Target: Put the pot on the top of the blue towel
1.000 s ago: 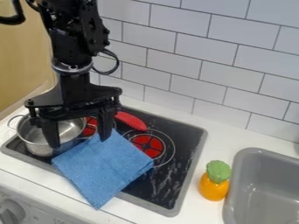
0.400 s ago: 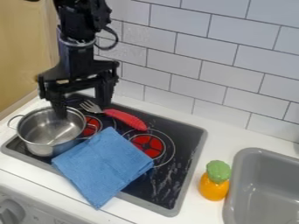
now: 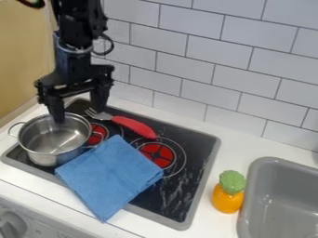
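I'm keeping the gripper (image 3: 79, 115) open, fingers well apart, by the pot's (image 3: 54, 139) far rim. Pot's sitting on the stove (image 3: 177, 200), beside the towel (image 3: 110, 176); from the gripper it's lying nearer the camera, slightly view-left.

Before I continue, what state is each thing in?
Pincer: open, at the pot's far rim.
Pot: upright, lidless, not on the towel.
Blue towel: folded, overlapping the stove's front edge.
Red-handled fork: lying on the stove.
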Tool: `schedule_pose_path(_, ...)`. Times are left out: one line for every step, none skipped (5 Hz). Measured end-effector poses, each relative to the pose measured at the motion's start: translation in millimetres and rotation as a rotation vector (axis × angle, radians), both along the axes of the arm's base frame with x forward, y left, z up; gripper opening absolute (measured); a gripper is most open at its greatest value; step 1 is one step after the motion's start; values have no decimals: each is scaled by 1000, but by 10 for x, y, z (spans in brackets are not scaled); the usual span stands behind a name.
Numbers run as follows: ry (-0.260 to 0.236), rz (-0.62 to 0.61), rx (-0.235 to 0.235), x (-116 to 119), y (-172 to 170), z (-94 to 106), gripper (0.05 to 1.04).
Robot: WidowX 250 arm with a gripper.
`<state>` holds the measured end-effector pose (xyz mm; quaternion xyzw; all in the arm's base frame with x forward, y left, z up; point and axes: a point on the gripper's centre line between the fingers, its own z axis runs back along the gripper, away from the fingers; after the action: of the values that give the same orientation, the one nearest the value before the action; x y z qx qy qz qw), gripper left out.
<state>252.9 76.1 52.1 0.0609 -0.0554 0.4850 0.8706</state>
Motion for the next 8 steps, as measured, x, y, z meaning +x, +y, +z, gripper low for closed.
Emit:
schedule_pose_path(32, 1, 0, 109, 41, -168, 999)
schedule_pose_path(49, 10, 3, 149, 61, -252, 999)
schedule_pose_path(69, 20, 10, 132, 74, -317, 943)
schedule_pose_path(54, 42, 17, 151, 87, -313, 632)
schedule_pose_path(49, 47, 28, 150, 90, -321, 324)
schedule_pose_path(59, 46, 33, 115, 75, -344, 126)
schedule_pose_path(57, 52, 36, 115, 67, -342, 61)
schedule_pose_path(70, 58, 38, 92, 69, -336, 54)
